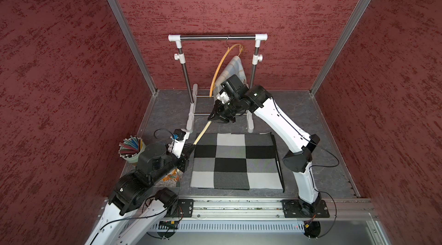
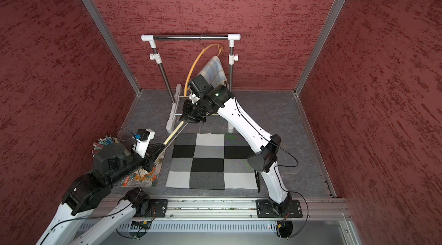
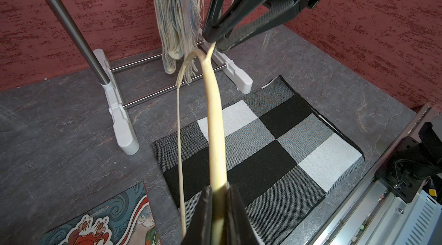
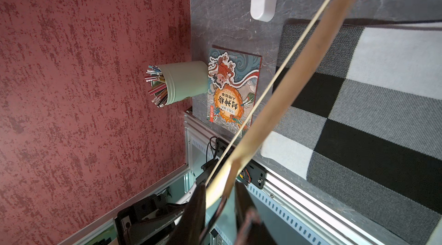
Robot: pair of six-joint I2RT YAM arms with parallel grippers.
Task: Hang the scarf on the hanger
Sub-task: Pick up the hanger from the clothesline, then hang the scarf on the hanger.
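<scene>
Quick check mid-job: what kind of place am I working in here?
Likely a robot test booth staged as a home corner: red panel walls, an aluminium mounting rail, and a small clothes rack on the tabletop.

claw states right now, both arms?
Left claw: closed on the pale wooden hanger.
Right claw: closing on that hanger's far end.

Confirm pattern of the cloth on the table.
The cloth is checked in black, grey and white squares; clearest in a top view.

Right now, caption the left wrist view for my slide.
Left claw holds the pale hanger as the right claw closes on it near the checkered scarf.
</scene>
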